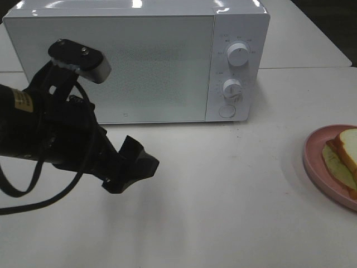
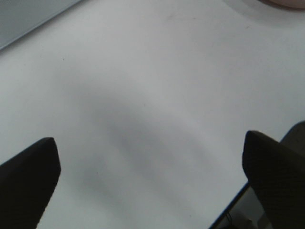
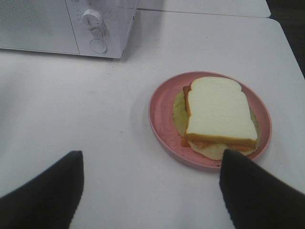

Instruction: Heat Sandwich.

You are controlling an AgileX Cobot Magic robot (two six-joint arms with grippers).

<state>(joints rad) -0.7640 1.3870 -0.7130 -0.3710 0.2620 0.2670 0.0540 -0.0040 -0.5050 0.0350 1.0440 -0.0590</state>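
The sandwich [image 3: 219, 112], white bread with tan crust over yellow-green and reddish filling, lies on a round pink plate [image 3: 162, 119]. In the high view the sandwich [image 1: 345, 153] and plate [image 1: 313, 156] sit at the table's right edge, partly cut off. My right gripper [image 3: 150, 191] hovers short of the plate, open, nothing between its fingers; it is out of the high view. My left gripper [image 1: 134, 170] hangs over the table in front of the microwave [image 1: 128, 61], whose door is closed. In the left wrist view the left gripper [image 2: 150, 181] is open over bare table.
The white microwave has two dials [image 1: 238, 54] and a round button [image 1: 226, 111] on its right panel. A black cable [image 1: 33, 184] loops below the left arm. A second table [image 1: 312, 33] adjoins behind.
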